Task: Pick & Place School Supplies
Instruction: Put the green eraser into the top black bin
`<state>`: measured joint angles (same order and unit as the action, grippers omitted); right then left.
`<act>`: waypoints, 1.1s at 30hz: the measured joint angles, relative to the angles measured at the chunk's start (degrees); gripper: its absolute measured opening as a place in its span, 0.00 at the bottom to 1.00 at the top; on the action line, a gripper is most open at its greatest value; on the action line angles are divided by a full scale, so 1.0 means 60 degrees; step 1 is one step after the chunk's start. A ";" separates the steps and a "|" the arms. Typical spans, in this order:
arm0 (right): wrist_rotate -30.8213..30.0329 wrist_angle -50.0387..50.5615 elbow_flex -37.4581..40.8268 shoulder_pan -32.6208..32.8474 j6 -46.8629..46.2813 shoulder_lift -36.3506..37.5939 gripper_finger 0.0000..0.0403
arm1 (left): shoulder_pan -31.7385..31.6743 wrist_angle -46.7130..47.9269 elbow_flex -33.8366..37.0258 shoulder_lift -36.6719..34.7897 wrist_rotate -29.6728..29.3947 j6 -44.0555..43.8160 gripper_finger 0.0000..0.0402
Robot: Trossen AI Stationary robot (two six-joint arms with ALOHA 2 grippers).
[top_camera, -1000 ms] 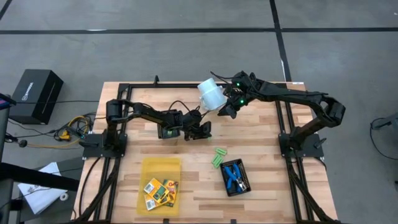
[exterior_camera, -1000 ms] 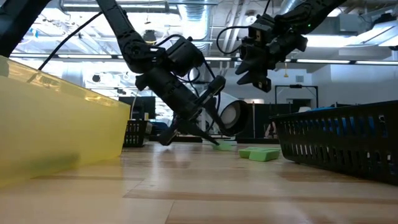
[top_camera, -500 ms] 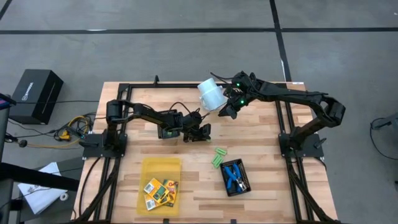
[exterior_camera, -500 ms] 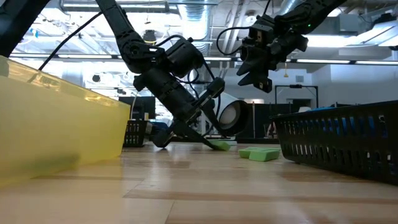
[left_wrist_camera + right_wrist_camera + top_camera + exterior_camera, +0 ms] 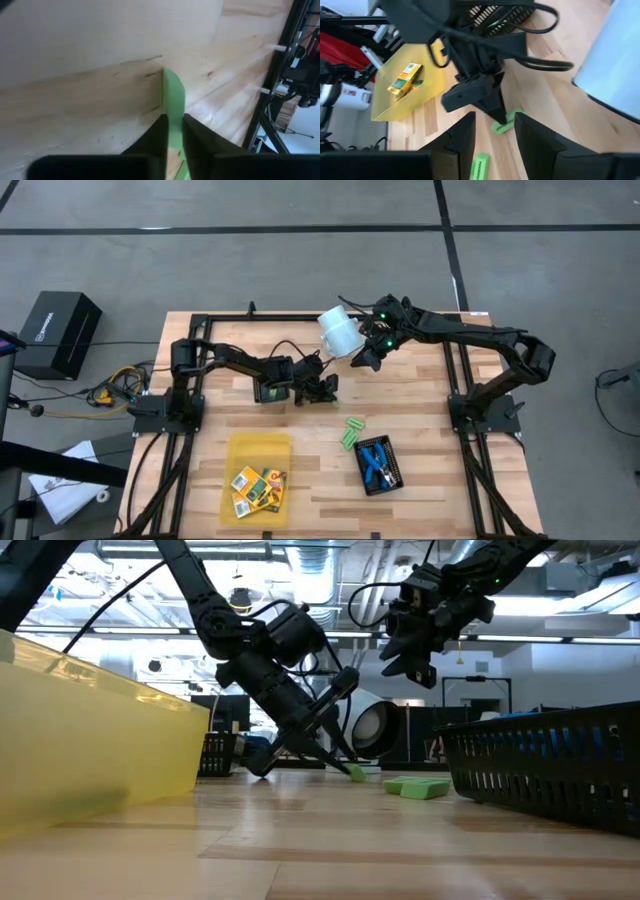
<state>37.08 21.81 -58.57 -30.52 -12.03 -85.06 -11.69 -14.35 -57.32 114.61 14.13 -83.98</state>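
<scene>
Standing over the wooden table (image 5: pixel 420 490), I see both dark arms reaching toward its upper middle in the overhead picture. Largest of the loose things is the yellow tray (image 5: pixel 258 448) at lower left of centre, with the orange-yellow boxes (image 5: pixel 258 487) lying in its lower end. To its right, at lower centre-right, sits a small black mesh tray (image 5: pixel 394 472) holding the blue-handled tools (image 5: pixel 375 463). Near the top centre a white cup (image 5: pixel 340 333) lies tipped on its side, just beside the right gripper (image 5: pixel 367 352), which hangs above the table with its fingers apart, gripping nothing. In its own wrist picture those fingers (image 5: pixel 462 137) frame the scene below.

Left of centre, the left gripper (image 5: pixel 328 388) points down at the boards, its fingers (image 5: pixel 160 132) clamped on a light-green piece (image 5: pixel 173 107). In the table-level picture this piece (image 5: pixel 355 772) touches the wood at one end, tilted, at the tips of that gripper (image 5: pixel 345 762).

Just above the mesh tray, right of centre, two more green pieces (image 5: pixel 350 433) lie side by side on the bare wood, well apart from the held one.
</scene>
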 joint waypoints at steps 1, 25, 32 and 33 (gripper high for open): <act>0.0079 -0.0007 0.0000 0.0000 0.0002 0.0000 0.32 | -0.0033 0.0000 0.0003 -0.0003 0.0100 0.0042 0.05; 0.0353 -0.0184 0.0000 0.0011 -0.0002 0.0000 0.30 | 0.0005 -0.0490 0.0018 -0.0075 -0.0225 0.0410 0.01; 0.0392 -0.0779 0.0000 -0.0004 -0.0252 0.0000 0.30 | 0.0005 -0.0597 -0.0004 -0.0244 -0.0273 0.0524 0.01; 0.0455 -0.0825 0.0000 -0.0004 -0.0256 0.0000 0.30 | 0.0005 -0.0597 -0.0004 -0.0244 -0.0273 0.0527 0.01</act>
<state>39.81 16.86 -58.57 -30.55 -13.56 -85.06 -11.66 -17.93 -57.34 113.14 12.49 -80.82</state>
